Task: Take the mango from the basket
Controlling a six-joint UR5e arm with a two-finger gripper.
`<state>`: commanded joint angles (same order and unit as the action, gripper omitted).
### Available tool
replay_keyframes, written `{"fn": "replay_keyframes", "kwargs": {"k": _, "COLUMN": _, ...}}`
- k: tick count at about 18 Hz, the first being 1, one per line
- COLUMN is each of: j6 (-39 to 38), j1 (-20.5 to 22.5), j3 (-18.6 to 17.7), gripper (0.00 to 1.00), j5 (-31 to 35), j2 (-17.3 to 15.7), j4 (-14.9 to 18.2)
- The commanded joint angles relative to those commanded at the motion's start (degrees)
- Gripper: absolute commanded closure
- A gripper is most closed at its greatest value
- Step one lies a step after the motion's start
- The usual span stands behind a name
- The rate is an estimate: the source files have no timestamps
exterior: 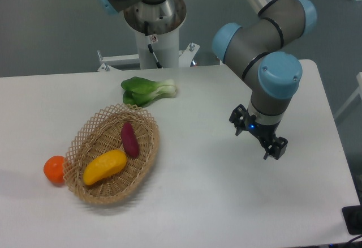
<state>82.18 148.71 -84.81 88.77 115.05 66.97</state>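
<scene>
The mango [104, 166] lies inside the basket [85, 133], toward the basket's near end, its long yellow-orange body slanting across the woven floor. Around the basket spreads the table [203, 202], a plain white top that fills most of the view and ends in a rounded corner far to the basket's right; past its far edge the floor is dull grey-green. Behind the basket, beyond the table's far edge, stands the robot base [153, 18], a pale metal column bolted to a flat foot. The arm [266, 38], grey with light blue joint caps, reaches over the table well to the right of the basket. The basket itself is an oval of tan open weave with a lattice rim, resting flat on the table. Just behind it, apart from its rim, lies a bok choy [146, 91], green leaves and a pale stem. The gripper [272, 152] hangs above the bare tabletop well to the right of the basket, holding nothing; its dark fingers stand wide open, though at this angle the gap is hard to make out. A purple sweet potato [129, 139] lies in the basket just behind the mango. An orange [55, 169] sits on the table against the basket's left outer rim.
</scene>
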Motion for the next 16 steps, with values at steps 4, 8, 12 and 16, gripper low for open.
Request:
{"fn": "replay_keyframes", "kwargs": {"k": 4, "j6": 0.00, "j1": 0.00, "j3": -0.09, "gripper": 0.00, "j5": -0.09, "j2": -0.09, "j4": -0.09}}
{"fn": "replay_keyframes", "kwargs": {"k": 8, "j6": -0.26, "j1": 0.00, "j3": 0.00, "gripper": 0.00, "j5": -0.26, "j2": -0.09, "j4": -0.18}}
{"fn": "replay_keyframes", "kwargs": {"k": 12, "j6": -0.79, "j1": -0.18, "j3": -0.44, "gripper": 0.00, "j5": -0.26, "j2": 0.00, "j4": -0.44}}
{"fn": "replay_keyframes", "kwargs": {"k": 16, "j6": -1.14, "j1": 0.00, "j3": -1.05, "gripper": 0.00, "j5": -1.14, "j2": -0.52, "j4": -0.53}}
